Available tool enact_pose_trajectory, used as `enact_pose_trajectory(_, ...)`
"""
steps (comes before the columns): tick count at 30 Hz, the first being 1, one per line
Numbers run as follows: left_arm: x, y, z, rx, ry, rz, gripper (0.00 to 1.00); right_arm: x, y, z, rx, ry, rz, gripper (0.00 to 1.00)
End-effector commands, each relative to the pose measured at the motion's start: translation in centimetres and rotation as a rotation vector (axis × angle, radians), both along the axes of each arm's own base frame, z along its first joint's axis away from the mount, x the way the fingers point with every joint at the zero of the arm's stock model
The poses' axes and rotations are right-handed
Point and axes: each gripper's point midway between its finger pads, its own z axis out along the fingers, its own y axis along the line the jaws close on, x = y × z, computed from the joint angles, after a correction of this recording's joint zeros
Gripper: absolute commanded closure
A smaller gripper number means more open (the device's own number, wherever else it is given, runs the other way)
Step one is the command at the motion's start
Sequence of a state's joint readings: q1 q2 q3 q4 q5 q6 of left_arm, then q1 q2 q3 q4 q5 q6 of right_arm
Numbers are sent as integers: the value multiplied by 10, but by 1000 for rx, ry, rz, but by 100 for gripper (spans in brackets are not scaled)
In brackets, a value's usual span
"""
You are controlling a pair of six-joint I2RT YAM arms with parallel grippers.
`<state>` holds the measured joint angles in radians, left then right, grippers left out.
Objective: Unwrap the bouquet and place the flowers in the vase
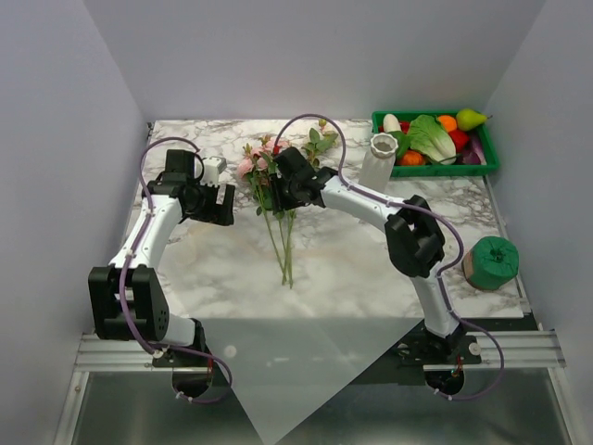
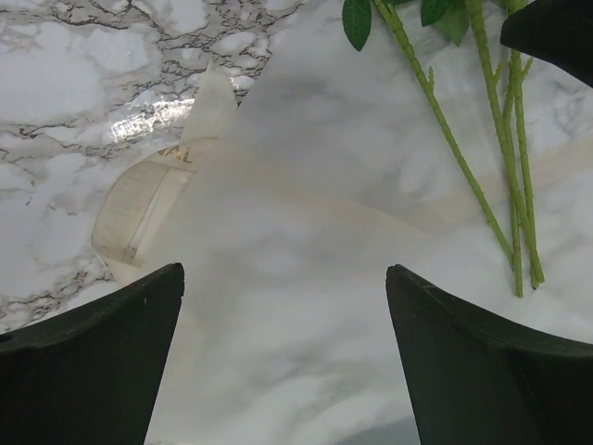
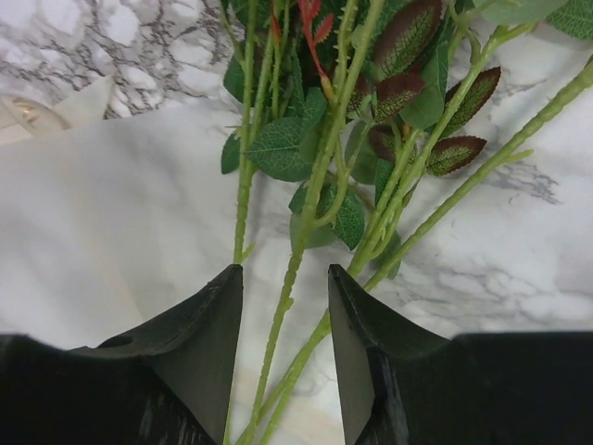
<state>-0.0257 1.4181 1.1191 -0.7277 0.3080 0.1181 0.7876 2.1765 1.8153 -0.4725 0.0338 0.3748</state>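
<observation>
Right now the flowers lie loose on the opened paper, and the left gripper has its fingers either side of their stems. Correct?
Not quite. It is the right gripper whose fingers sit either side of the stems of the flowers, as the right wrist view shows. The left gripper hangs open over the paper. The rest holds.

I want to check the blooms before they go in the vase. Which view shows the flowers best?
The top external view: it shows the flowers from pink blooms down to stem ends. The left wrist view catches only their lower stems; the right wrist view shows leafy stems at the right gripper, no blooms.
</observation>
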Motion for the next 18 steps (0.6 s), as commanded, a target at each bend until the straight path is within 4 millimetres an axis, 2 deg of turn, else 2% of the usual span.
enact_pose_trajectory(1,-7,-4,18,-30,-40,-9,1,-3,5,-19,-30,41,14,51)
enact_pose_trajectory(6,-10,-3,30,-23,-77,-15,1,-4,7,-36,-53,72,29,51)
enact_pose_trajectory(13,-15,-3,25,-21,-71,-24,1,-5,9,-50,-71,96,32,52)
enact_pose_trajectory(18,-16,-2,26,-14,-82,-30,1,-6,7,-64,-93,115,30,56)
